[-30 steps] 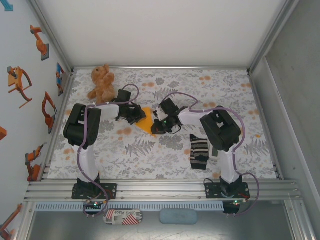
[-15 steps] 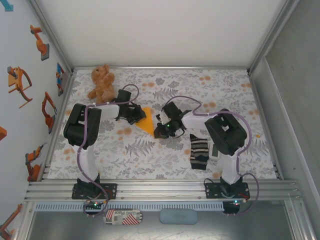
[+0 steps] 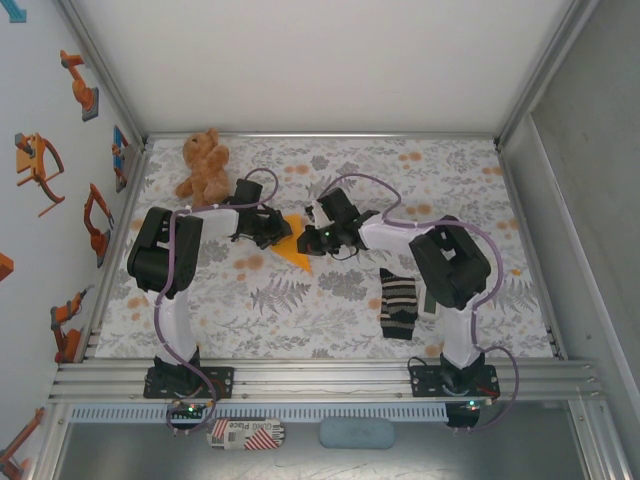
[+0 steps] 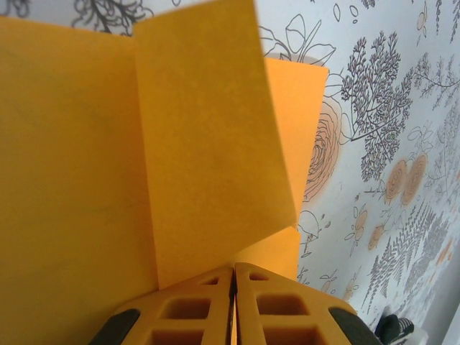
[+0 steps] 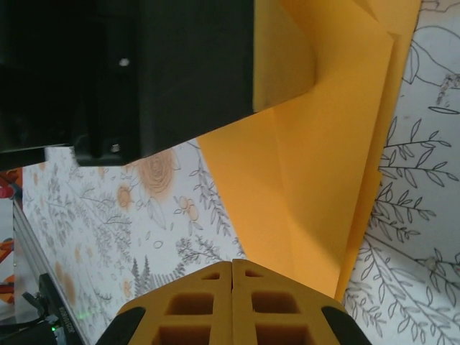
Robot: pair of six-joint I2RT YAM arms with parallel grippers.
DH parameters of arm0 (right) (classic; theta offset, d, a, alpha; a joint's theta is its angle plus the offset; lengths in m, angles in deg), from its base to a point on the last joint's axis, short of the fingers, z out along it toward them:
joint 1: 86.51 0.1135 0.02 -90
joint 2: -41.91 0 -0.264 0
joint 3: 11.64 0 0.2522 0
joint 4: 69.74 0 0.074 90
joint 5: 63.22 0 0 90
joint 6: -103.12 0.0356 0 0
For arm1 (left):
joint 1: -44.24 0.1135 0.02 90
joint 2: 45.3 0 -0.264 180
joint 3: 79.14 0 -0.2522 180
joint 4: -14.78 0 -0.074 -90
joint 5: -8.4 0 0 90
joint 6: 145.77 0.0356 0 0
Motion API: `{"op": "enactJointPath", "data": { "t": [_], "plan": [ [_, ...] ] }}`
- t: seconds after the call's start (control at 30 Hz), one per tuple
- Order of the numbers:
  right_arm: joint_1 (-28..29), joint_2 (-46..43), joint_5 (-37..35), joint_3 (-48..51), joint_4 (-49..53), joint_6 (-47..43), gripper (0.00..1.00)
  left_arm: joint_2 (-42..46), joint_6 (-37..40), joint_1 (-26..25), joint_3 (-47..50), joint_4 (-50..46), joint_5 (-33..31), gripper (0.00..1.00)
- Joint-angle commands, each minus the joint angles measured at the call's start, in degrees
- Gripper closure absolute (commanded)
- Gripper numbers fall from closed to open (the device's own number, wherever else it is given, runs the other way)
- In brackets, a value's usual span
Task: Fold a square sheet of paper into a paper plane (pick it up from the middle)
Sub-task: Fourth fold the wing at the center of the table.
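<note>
The orange-yellow sheet of paper (image 3: 297,251) lies mid-table, folded into a pointed wedge with its tip toward the near side. One flap (image 4: 208,136) stands up from the sheet in the left wrist view. My left gripper (image 3: 274,232) is at the paper's left edge, and its jaws (image 4: 233,267) are shut on the base of that flap. My right gripper (image 3: 314,239) sits at the paper's right side, shut with nothing between its fingers (image 5: 231,264). Its tips rest by the edge of the creased paper (image 5: 323,158).
A brown teddy bear (image 3: 205,166) lies at the far left. A striped black-and-white sock (image 3: 398,303) lies near the right arm's base. The left arm's black body (image 5: 144,72) hangs close over the paper. Metal rails frame the floral cloth (image 3: 450,180).
My right gripper pulled back toward the near side, then swung up and left against the paper's right edge. The left gripper stayed put on the paper.
</note>
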Motion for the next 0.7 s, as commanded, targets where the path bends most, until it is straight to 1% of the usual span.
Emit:
{"op": "enactJointPath", "data": {
  "t": [0.0, 0.27, 0.47, 0.57, 0.67],
  "plan": [
    [0.51, 2.58, -1.55, -2.77, 2.59, 0.41, 1.00, -2.60, 1.67, -0.15, 1.98, -5.98, -4.10, 0.90],
    [0.51, 5.46, -4.03, -4.41, 10.15, -3.39, 1.00, -0.74, 2.33, -0.19, 0.34, -5.70, -1.96, 0.88],
    [0.51, 5.93, -4.90, -2.61, 15.80, -6.71, 1.00, 3.19, 3.93, -0.38, -2.99, -5.12, 2.37, 0.82],
    [0.46, 5.12, -5.50, -0.84, 17.30, -7.75, 1.00, 5.76, 4.07, -1.58, -2.12, -3.70, 3.52, 0.81],
    [0.51, 4.32, -5.32, 0.12, 17.86, -7.84, 1.00, 7.47, 4.22, -4.00, 0.62, -2.20, 3.38, 0.82]
  ]
}}
